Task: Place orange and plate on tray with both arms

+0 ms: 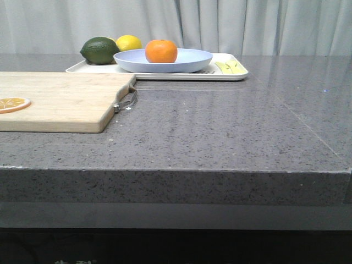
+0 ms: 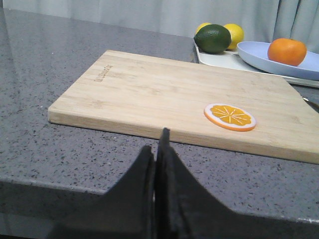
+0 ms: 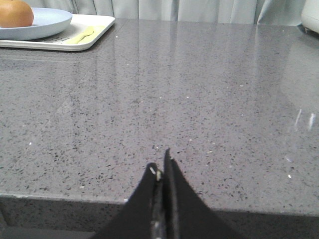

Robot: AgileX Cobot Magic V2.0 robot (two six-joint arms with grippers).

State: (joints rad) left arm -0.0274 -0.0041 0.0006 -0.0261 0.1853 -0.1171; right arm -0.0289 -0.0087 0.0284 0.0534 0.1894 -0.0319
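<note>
The orange (image 1: pixel 161 51) sat in the plate (image 1: pixel 190 61), which rested on the tray (image 1: pixel 231 75) at the far side of the table (image 1: pixel 220 132). Both were well apart from the left gripper (image 2: pixel 155 149) and right gripper (image 3: pixel 162 167). Each gripper's jaws were pressed together, holding nothing, near the table's front edge.
</note>
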